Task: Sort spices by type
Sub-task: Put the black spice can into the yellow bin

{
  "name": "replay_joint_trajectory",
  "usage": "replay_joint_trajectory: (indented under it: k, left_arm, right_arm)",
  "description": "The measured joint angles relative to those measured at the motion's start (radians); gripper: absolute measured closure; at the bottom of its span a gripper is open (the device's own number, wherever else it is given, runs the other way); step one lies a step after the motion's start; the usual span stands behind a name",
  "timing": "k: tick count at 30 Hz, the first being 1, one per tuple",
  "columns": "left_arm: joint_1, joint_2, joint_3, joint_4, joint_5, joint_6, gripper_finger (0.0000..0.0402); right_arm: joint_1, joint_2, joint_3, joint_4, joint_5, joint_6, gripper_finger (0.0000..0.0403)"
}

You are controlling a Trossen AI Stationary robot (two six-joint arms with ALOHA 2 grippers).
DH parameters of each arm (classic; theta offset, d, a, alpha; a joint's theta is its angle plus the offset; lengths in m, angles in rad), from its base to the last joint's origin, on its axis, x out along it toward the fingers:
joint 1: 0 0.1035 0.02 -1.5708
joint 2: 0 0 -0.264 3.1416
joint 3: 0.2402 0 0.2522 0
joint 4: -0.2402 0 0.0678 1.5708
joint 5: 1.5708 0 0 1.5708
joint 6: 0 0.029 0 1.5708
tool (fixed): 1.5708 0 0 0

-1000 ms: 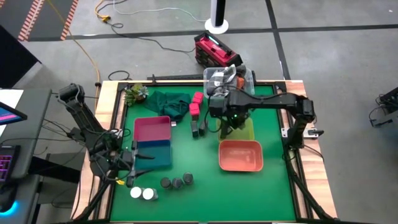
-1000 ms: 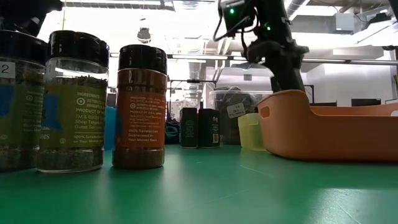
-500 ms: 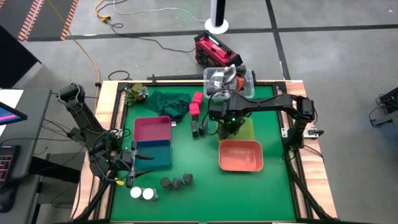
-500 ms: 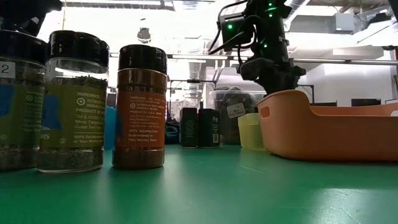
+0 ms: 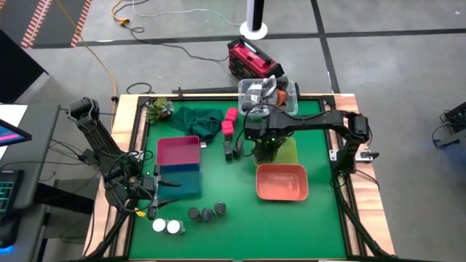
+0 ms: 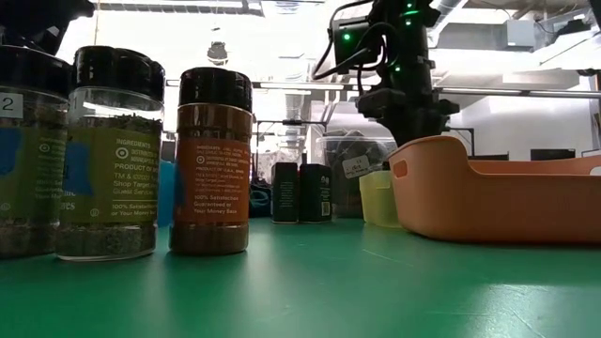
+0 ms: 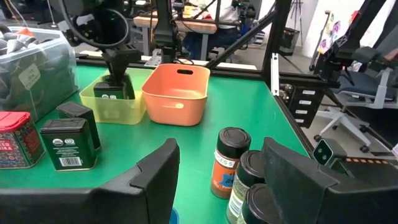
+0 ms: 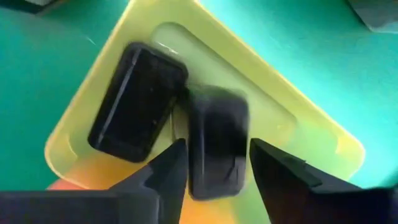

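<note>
My right gripper (image 5: 266, 149) points down into the yellow tray (image 5: 290, 151), open. Its fingers stand on either side of a dark grey block (image 8: 214, 140), which shows blurred beside a second block (image 8: 138, 102) lying in the tray. Two more dark blocks (image 5: 230, 151) stand on the mat, with pink cubes (image 5: 229, 121) behind them. Dark round jars (image 5: 207, 213) and white-topped jars (image 5: 167, 226) stand near the front edge. My left gripper (image 5: 156, 191) waits open at the left, by the blue tray (image 5: 180, 180). My right gripper comes from above, pointing down, with one finger (image 8: 165, 177) at each long side of the blurred block (image 8: 214, 155). I cannot tell whether the fingers touch it. The block is inside the yellow tray (image 8: 298, 106).
An orange tray (image 5: 281, 180) lies in front of the yellow one, a pink tray (image 5: 178, 151) behind the blue one. A clear tub (image 5: 266, 91) stands at the far edge, a green cloth (image 5: 196, 120) and a small plant (image 5: 158, 109) at the far left.
My right gripper has sunk toward the yellow tray, then kept still there.
</note>
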Motion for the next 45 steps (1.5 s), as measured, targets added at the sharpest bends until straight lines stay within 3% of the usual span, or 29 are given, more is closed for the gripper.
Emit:
replay_joint_trajectory:
  k: [16, 26, 32, 36, 45]
  left_arm:
    - [0.000, 0.000, 0.000, -0.001, 0.000, 0.000, 0.0186]
    - [0.000, 0.000, 0.000, -0.001, 0.000, 0.000, 0.0186]
    - [0.017, 0.000, 0.000, 0.006, -0.001, 0.000, 0.0186]
    - [0.049, 0.000, 0.000, 0.005, -0.001, 0.001, 0.0186]
    - [0.074, 0.000, 0.000, 0.015, -0.002, 0.057, 0.0186]
  right_arm:
    - [-0.006, -0.004, 0.000, -0.048, -0.006, -0.016, 0.0185]
    - [-0.004, -0.103, 0.001, -0.011, -0.010, -0.024, 0.0185]
    - [0.030, -0.140, 0.003, 0.145, -0.009, -0.162, 0.0184]
    - [0.077, -0.095, 0.057, 0.194, 0.002, -0.290, 0.0183]
    - [0.156, 0.077, 0.283, 0.127, 0.028, -0.772, 0.0146]
